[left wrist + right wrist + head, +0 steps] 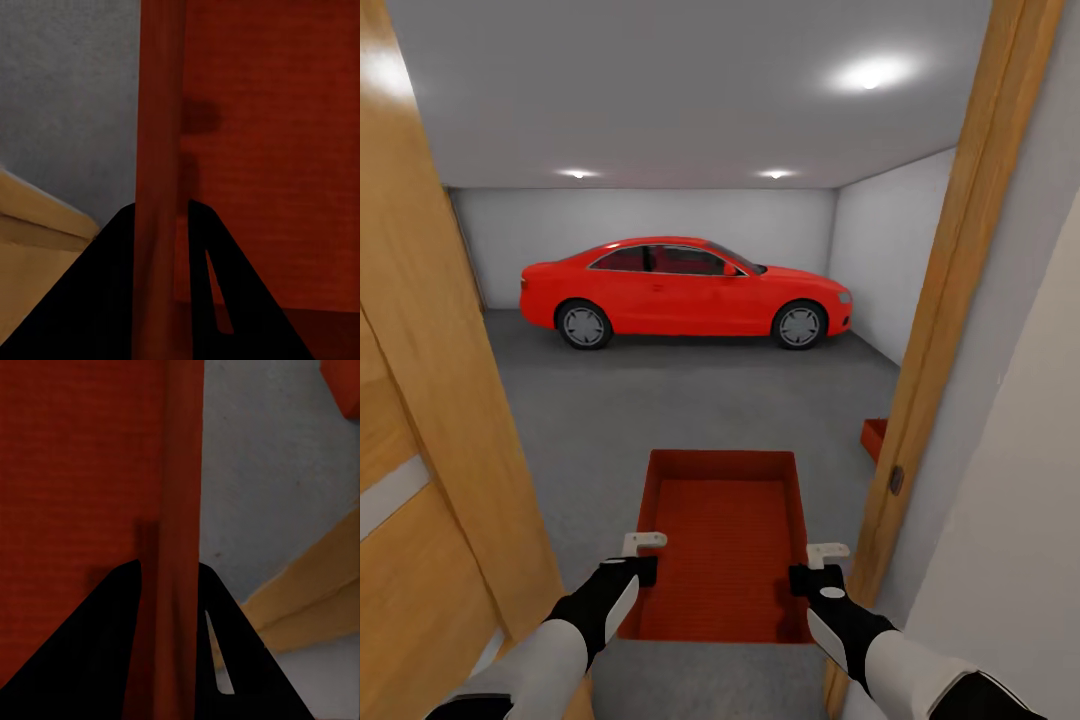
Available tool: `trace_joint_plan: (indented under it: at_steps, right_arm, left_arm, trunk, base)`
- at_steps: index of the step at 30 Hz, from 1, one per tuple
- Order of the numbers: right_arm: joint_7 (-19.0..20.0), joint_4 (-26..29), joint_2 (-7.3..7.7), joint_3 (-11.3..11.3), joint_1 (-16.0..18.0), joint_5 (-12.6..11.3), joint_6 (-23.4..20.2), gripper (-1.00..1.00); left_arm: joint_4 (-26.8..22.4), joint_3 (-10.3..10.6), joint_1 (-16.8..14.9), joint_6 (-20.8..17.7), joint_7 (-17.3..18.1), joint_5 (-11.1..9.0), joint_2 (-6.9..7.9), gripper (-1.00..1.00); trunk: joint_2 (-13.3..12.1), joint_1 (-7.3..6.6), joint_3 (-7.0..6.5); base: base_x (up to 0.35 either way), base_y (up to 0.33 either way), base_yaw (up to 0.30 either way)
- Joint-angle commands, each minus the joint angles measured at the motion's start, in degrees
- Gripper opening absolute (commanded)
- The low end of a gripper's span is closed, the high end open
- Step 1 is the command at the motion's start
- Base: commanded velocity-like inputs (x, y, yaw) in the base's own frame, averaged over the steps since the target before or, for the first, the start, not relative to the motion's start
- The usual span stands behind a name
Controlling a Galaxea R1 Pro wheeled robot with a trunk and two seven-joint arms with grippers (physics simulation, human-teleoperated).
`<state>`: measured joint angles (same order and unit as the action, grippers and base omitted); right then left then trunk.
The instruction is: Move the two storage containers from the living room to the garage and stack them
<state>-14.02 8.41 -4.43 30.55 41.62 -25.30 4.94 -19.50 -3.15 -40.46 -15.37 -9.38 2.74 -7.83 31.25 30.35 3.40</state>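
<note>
- Doorway framing marks the head view: a wooden door (420, 400) at the left edge and a wooden door frame (950, 300) running down the right, with the garage floor (690, 400) and a red car (685, 292) beyond, against the back wall in the upper middle. The carried container (725, 545) sits lower centre, long axis pointing ahead, probably so that it passes between the jambs. The left gripper (638, 556) clamps its left wall near the near end and the right gripper (818, 565) clamps its right wall opposite; a hold on both sides likely keeps the bin level and off the ground. A corner of the second container (874, 437) peeks out beside the frame at middle right, resting on the grey concrete, so it looks already delivered.

- Left wrist view: the container wall (159, 150) runs as a vertical band through the middle, and the dark fingers (105, 300) straddle its lower part, closed upon it. The ribbed bottom fills the right half; grey floor and a strip of door lie at left.

- Right wrist view: the opposite wall (180, 495) stands upright mid-frame between that pincer's fingers (225, 652), likewise clenched on it. The bin's interior lies left, concrete right, and the other bin's corner (343, 382) shows at upper right.
</note>
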Motion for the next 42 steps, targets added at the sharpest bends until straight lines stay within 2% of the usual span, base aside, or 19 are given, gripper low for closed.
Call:
trace_joint_plan:
  at_steps: [1,17,30,42]
  right_arm:
    - [-0.08,-0.32,0.04,0.38,0.04,-0.89,0.33,-1.00]
    - [-0.05,-0.30,0.04,0.38,0.04,-0.89,0.33,-1.00]
    - [-0.05,-0.31,0.04,0.38,0.04,-0.89,0.33,-1.00]
    - [-0.05,-0.28,0.04,0.38,0.04,-0.89,0.31,-1.00]
  left_arm:
    - [-3.53,-1.41,-0.06,-0.46,-0.21,1.22,0.01,-1.00]
    - [-3.44,-1.34,-0.06,-0.45,-0.32,1.21,0.01,-1.00]
    - [-3.54,-1.49,-0.06,-0.62,-0.15,1.30,0.01,-1.00]
    - [-3.47,-1.44,-0.06,-0.62,-0.19,1.30,0.01,-1.00]
  trunk:
    - [0.10,0.05,0.12]
    - [0.10,0.05,0.12]
    - [0.10,0.05,0.12]
    - [0.10,0.05,0.12]
  base:
    - [0.310,0.086,0.000]
    - [0.310,0.079,0.000]
    - [0.060,0.002,0.000]
    - [0.300,0.000,0.000]
